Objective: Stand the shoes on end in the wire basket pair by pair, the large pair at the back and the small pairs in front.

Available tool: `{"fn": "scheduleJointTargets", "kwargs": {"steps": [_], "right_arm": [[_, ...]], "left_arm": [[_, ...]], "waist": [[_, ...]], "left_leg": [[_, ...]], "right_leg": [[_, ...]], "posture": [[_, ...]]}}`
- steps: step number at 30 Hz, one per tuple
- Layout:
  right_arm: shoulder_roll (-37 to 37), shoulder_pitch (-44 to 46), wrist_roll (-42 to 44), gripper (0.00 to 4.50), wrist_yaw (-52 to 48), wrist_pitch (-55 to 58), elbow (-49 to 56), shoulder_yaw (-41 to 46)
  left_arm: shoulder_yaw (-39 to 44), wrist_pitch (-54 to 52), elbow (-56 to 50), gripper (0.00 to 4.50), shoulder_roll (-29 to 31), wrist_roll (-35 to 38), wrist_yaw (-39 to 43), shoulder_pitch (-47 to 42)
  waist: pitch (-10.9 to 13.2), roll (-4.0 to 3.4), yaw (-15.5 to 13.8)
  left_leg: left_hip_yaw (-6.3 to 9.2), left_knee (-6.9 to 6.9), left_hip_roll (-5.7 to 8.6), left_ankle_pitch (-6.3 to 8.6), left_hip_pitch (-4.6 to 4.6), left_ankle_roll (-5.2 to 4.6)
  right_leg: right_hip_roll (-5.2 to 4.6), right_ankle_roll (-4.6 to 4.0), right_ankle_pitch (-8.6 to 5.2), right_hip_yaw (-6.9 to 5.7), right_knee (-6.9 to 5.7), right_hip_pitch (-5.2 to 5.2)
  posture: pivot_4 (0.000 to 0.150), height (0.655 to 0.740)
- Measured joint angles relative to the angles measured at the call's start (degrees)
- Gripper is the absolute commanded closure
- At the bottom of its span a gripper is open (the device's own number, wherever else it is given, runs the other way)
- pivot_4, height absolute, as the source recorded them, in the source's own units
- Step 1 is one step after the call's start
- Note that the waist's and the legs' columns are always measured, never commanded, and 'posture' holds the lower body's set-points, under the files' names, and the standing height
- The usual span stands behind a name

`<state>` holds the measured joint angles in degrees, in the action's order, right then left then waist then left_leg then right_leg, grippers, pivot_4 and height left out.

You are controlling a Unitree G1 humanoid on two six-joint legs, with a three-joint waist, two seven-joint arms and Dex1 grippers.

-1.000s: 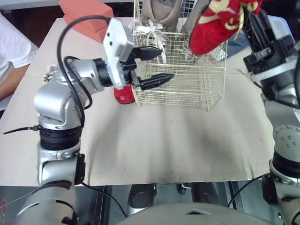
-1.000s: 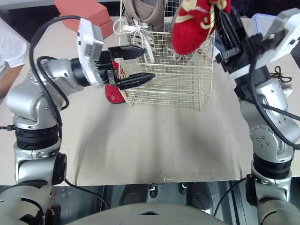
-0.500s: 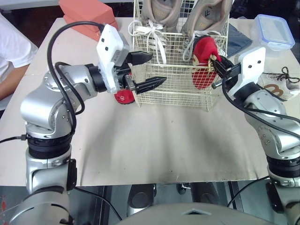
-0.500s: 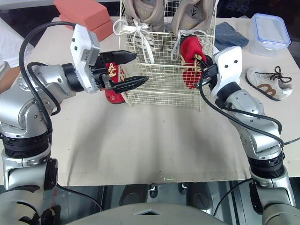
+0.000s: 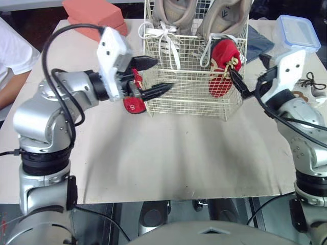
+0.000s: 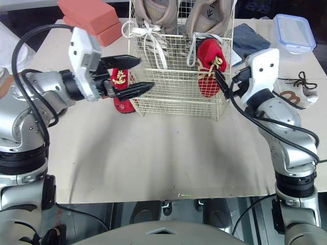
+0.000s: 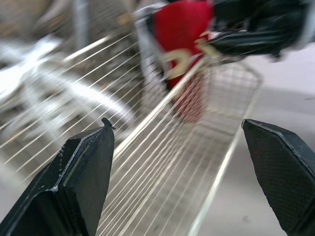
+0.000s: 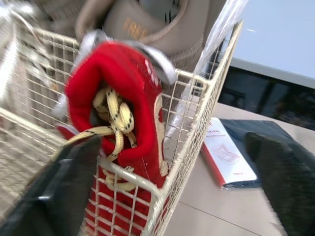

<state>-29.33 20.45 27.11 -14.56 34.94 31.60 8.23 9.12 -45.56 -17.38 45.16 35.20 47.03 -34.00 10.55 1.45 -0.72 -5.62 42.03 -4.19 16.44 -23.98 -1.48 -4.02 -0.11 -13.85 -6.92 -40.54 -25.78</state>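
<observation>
Right eye view puts the cream wire basket (image 6: 176, 104) at 12 o'clock on the paper-covered table (image 6: 163, 153). The large grey-beige sneakers with white laces (image 6: 179, 13) stand on end along its back. One small red shoe with yellow laces (image 6: 207, 66) stands toe-down in the front row, against the basket's 3 o'clock wall. Its mate, a second small red shoe (image 6: 120, 92), sits on the table outside the basket's 8 o'clock corner.

Both end effectors are spread and empty. The right end effector (image 6: 228, 76) has one finger close against the standing red shoe. The left end effector (image 5: 162, 74) hangs at the basket's left front corner, just in front of the outside shoe.

We see two risks. If the right finger pulls away while caught in a loose yellow lace or a wire, it could tip the red shoe or drag the light basket. The left fingers must close on a shoe tucked beside the mesh, so a slightly wide approach could strike the wire and shove the basket, toppling what already stands.

Several things we cannot settle:
- The left end effector covers part of the outside shoe, so we cannot tell whether it touches the basket.
- We cannot tell whether the right inner finger lies inside or outside the mesh.
- The sneakers' upper ends are cut off.
- A small white shoe with dark laces (image 6: 294, 91) lies at the basket's 3 o'clock, but its details are hard to read.
</observation>
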Motion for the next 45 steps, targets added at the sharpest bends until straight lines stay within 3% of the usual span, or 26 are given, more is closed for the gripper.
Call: {"fn": "scheduleJointTargets", "kwargs": {"steps": [5, 12, 21, 27, 30, 35, 38, 45], "right_arm": [[-3.6, -4.3, 6.5, 0.05, -11.4, -3.1, 3.9, 3.0], [-6.4, -10.6, 15.3, 0.05, -22.4, -3.8, 8.1, 3.0], [-7.8, -12.7, 12.6, 0.05, -23.5, -4.0, 9.6, -1.0], [-7.4, -12.2, 12.5, 0.05, -22.4, -4.0, 10.2, -1.5], [-7.3, -12.1, 12.5, 0.0, -22.2, -4.0, 10.2, -1.6], [-6.5, -11.9, 12.3, 0.0, -21.4, -4.0, 10.2, -2.3], [-6.4, -12.2, 12.1, 0.0, -21.0, -4.1, 10.3, -2.4], [-5.3, -12.8, 11.0, 0.0, -20.1, -5.4, 10.7, -2.4]], "left_arm": [[2.2, 3.4, 5.7, 0.0, 2.5, -0.8, 3.3, 2.2], [3.9, 5.8, 24.8, 0.0, 1.9, -2.1, 5.3, 1.6], [1.4, 5.9, 52.8, 0.0, -2.6, -7.9, 4.4, -12.0], [-3.0, 3.8, 64.4, 0.0, -4.6, -12.4, 6.6, -18.6], [-2.9, 4.1, 71.5, 0.69, -5.6, -14.2, 5.2, -22.7], [-2.5, 5.2, 80.8, 3.16, -6.1, -17.2, 3.0, -28.7], [-2.8, 5.8, 82.8, 4.29, -5.1, -19.0, 3.5, -29.7], [-2.5, 6.0, 84.4, 4.47, -3.2, -21.5, 6.6, -30.4]], "waist": [[0.0, 0.0, -0.1], [0.0, 0.0, -0.1], [0.0, 0.11, -0.2], [-0.1, 0.12, -0.1], [-0.1, 0.14, -0.1], [-0.1, 0.15, 0.0], [-0.1, 0.15, 0.1], [-0.1, 0.15, 0.0]], "left_leg": [[0.03, -0.14, 0.0, 0.01, 0.0, -0.01], [0.03, -0.23, 0.0, 0.01, -0.01, -0.02], [0.12, -0.18, 0.05, 0.02, -0.22, -0.04], [0.03, -0.18, 0.09, 0.01, -0.26, -0.03], [0.06, -0.11, 0.08, 0.01, -0.3, -0.03], [0.09, -0.06, 0.06, 0.02, -0.31, -0.03], [0.08, -0.07, 0.06, 0.01, -0.33, -0.03], [0.11, 0.11, 0.03, 0.01, -0.69, -0.02]], "right_leg": [[0.01, 0.0, 0.0, -0.07, 0.17, 0.03], [0.02, 0.0, 0.01, -0.14, 0.32, 0.05], [0.04, 0.01, 0.04, -0.32, 0.51, 0.06], [0.07, -0.17, 0.14, -0.53, 0.55, 0.03], [0.07, -0.09, 0.1, -0.6, 0.52, 0.03], [0.05, 0.0, 0.04, -0.63, 0.47, 0.03], [0.06, -0.06, 0.08, -0.62, 0.48, 0.01], [0.05, -0.18, 0.15, -0.82, 0.49, -0.17]], "posture": [[0.15, 0.686], [0.15, 0.686], [0.15, 0.686], [0.15, 0.686], [0.15, 0.686], [0.15, 0.686], [0.15, 0.686], [0.15, 0.686]]}}
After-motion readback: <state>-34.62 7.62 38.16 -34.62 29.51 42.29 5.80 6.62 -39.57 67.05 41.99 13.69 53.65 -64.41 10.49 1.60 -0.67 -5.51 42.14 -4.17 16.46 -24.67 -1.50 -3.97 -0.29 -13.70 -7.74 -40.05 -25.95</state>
